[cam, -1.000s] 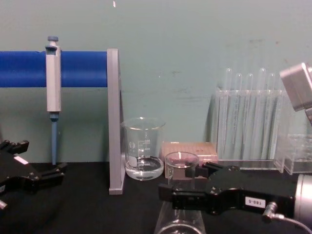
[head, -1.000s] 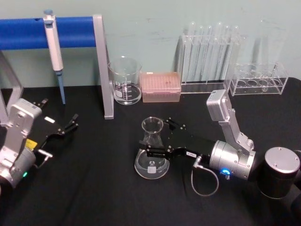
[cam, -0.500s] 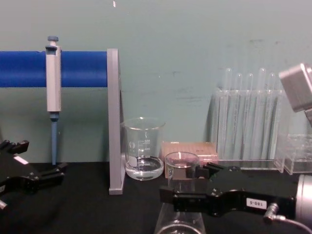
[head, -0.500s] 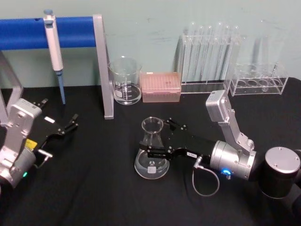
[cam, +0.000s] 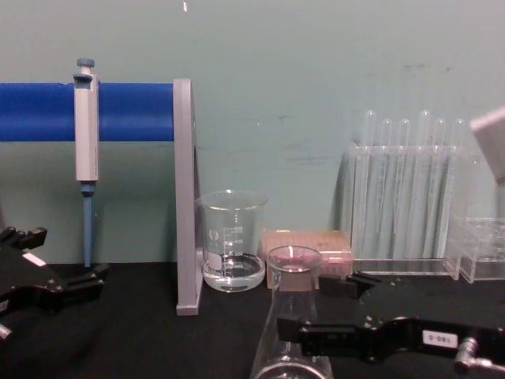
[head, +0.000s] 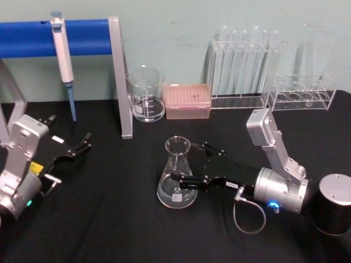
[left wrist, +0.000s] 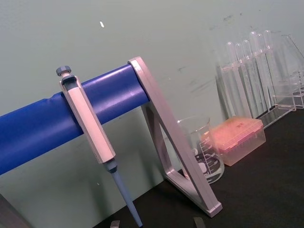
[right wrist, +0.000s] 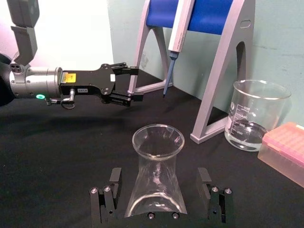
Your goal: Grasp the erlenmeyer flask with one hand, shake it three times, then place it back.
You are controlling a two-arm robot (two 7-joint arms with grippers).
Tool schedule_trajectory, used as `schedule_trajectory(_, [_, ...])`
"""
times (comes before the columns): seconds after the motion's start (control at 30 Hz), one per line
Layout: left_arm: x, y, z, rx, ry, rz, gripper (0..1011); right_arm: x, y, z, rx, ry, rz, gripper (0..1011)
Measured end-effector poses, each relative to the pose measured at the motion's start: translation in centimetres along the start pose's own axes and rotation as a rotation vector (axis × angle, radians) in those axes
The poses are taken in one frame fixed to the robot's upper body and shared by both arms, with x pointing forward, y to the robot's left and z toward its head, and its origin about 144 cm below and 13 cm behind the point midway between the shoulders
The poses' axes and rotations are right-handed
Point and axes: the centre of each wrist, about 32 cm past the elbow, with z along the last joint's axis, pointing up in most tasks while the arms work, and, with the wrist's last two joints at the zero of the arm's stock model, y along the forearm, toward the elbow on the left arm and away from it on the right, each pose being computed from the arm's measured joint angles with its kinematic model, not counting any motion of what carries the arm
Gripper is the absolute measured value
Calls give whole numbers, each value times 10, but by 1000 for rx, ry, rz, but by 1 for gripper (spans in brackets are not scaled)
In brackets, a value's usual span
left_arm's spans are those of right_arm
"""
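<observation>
Release looks complete, with the erlenmeyer flask (head: 177, 174) upright on the tabletop (head: 109, 219) in front of the beaker (head: 146, 94) and the right end effector (head: 185, 165) spread clear, so it should withdraw straight without brushing glass, while the left end effector (head: 78, 148) idles open leftward

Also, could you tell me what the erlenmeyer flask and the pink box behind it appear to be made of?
The erlenmeyer flask looks like clear, glossy glass: the black table shows through its walls and its rim glints. The pink box seems to be translucent plastic with a duller, slightly frosted surface, though the look leaves that open.
</observation>
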Motion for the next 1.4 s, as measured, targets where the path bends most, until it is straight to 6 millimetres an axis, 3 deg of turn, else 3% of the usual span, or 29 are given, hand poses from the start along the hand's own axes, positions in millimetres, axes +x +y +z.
schedule_trajectory(0.47, [0, 0, 0, 0, 0, 0, 1001, 1, -41, 8, -85, 30, -9, 1000])
schedule_trajectory(0.7, [0, 0, 0, 0, 0, 0, 1001, 5, -57, 10, -111, 31, -121, 1000])
schedule_trajectory(1.0, [0, 0, 0, 0, 0, 0, 1001, 3, -53, 16, -39, -100, -343, 1000])
schedule_trajectory(1.4, [0, 0, 0, 0, 0, 0, 1001, -8, -28, 13, 66, -210, -596, 1000])
